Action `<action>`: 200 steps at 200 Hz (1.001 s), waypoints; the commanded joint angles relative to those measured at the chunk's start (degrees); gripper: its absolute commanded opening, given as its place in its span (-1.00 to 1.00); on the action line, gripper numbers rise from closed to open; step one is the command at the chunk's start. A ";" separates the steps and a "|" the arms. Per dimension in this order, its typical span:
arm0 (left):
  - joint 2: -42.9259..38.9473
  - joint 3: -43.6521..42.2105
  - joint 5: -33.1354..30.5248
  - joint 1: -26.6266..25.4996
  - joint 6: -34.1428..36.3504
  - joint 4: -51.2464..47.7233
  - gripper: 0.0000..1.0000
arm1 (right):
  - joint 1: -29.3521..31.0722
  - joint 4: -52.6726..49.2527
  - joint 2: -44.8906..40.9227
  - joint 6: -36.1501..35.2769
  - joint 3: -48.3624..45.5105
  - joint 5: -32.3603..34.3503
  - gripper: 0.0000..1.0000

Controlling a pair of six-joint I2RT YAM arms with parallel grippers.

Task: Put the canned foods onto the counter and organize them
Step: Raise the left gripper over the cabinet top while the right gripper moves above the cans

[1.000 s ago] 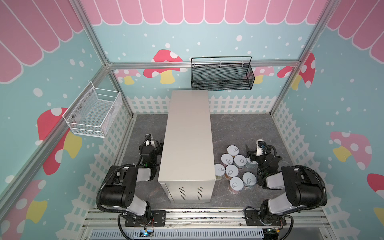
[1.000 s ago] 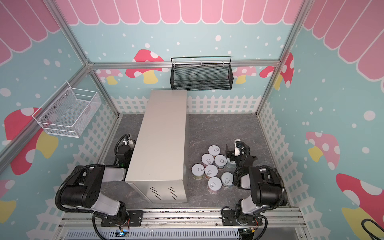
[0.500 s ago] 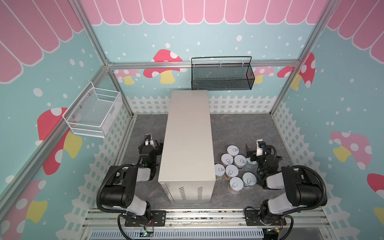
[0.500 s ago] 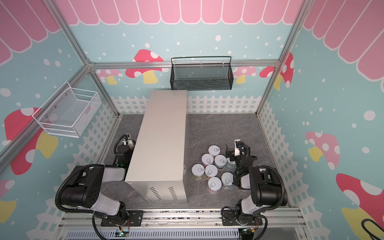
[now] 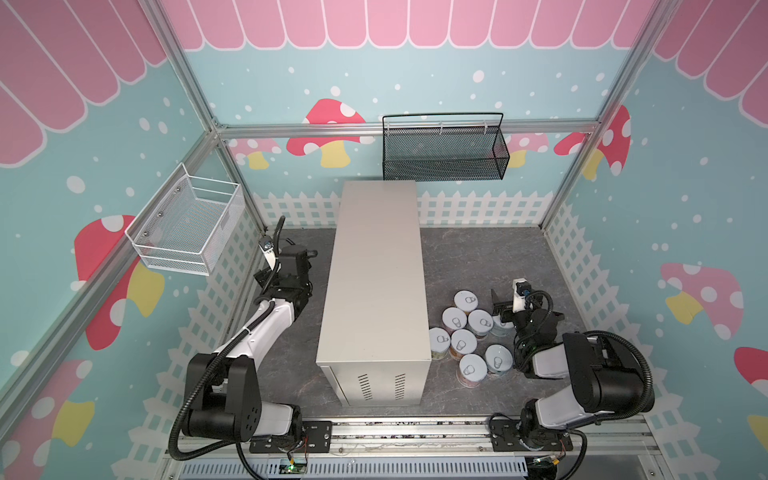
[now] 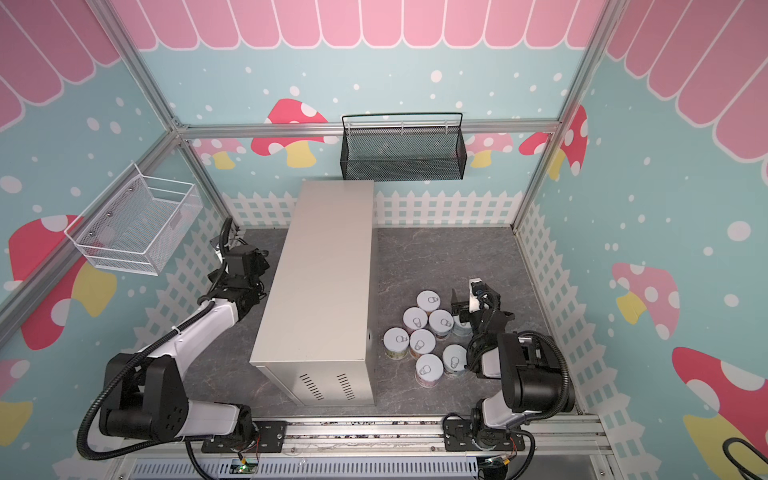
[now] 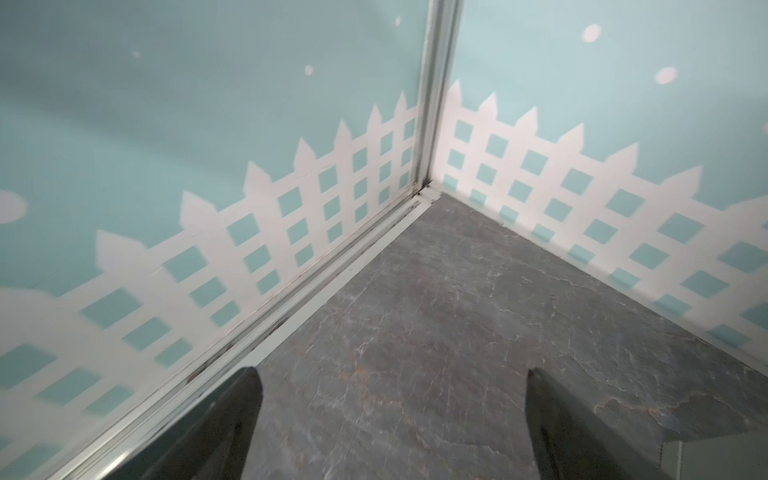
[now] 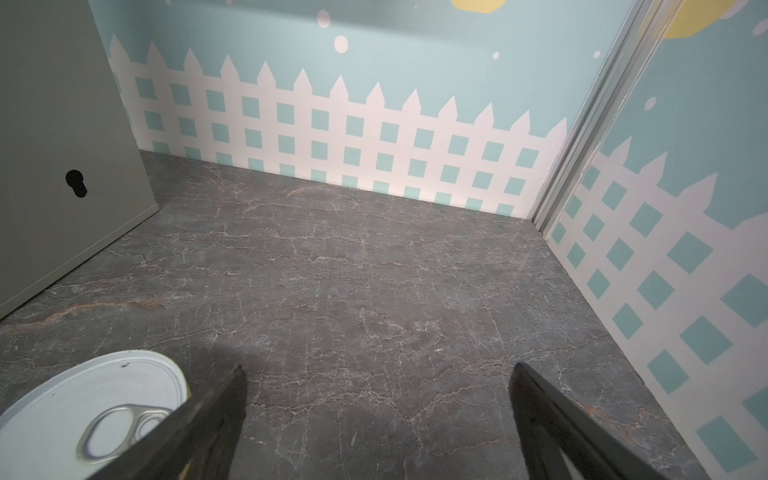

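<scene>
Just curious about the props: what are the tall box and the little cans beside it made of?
The counter looks like painted sheet metal: matte beige-grey, crisp edges, punched vent slots. The canned foods seem metal too: pale lids with shiny pull tabs; whether the pastel labels are paper or print is unclear.

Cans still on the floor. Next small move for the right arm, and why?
Probably shift the right gripper sideways until its open fingers straddle the can just outside one of them. The canned foods all stand on the floor beside the counter, whose top holds none, and the fingers bracket only bare floor.
</scene>
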 commanded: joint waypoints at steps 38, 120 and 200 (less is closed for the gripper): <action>0.78 24.75 9.70 0.18 -4.48 -36.79 0.98 | 0.47 0.63 0.13 -0.73 0.44 -0.31 0.99; -0.58 37.62 38.67 1.85 8.07 -41.30 0.98 | 0.39 -19.90 -8.29 2.38 8.32 7.18 0.99; -2.92 42.25 61.36 1.90 7.82 -42.42 0.98 | 0.39 -78.85 -16.78 18.90 33.00 20.78 0.99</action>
